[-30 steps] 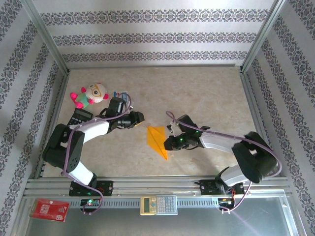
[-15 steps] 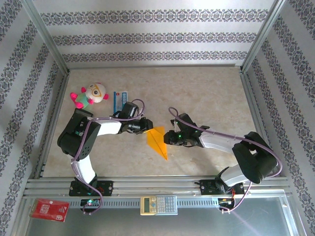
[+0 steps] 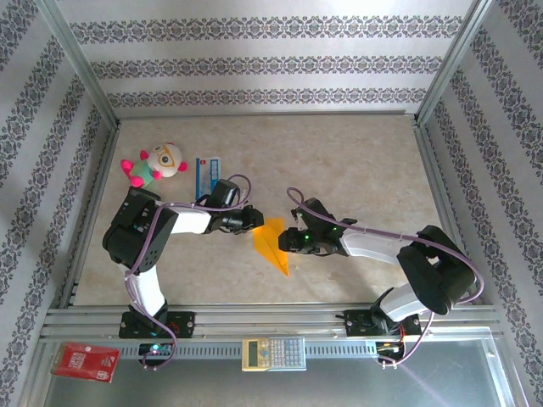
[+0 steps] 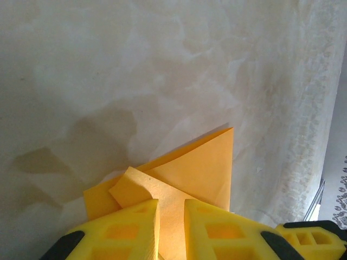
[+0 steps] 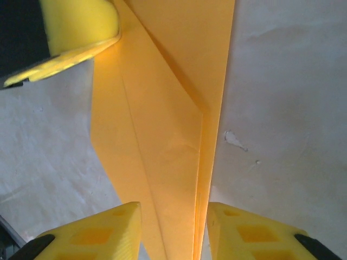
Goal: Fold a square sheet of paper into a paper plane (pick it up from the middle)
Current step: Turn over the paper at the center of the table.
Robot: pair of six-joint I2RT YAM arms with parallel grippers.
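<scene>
The left gripper (image 3: 253, 222) has its jaws narrowly apart astride the wide end of the orange paper plane (image 3: 273, 248) (whether they truly pinch, I cannot tell), while the right gripper (image 5: 172, 207) has its jaws well apart over the crease

The paper plane (image 4: 187, 170) slips between my left jaws and out of the left wrist view below, so I cannot tell whether they pinch it. Between my right jaws, both its ends are cut off, ahead and behind.
</scene>
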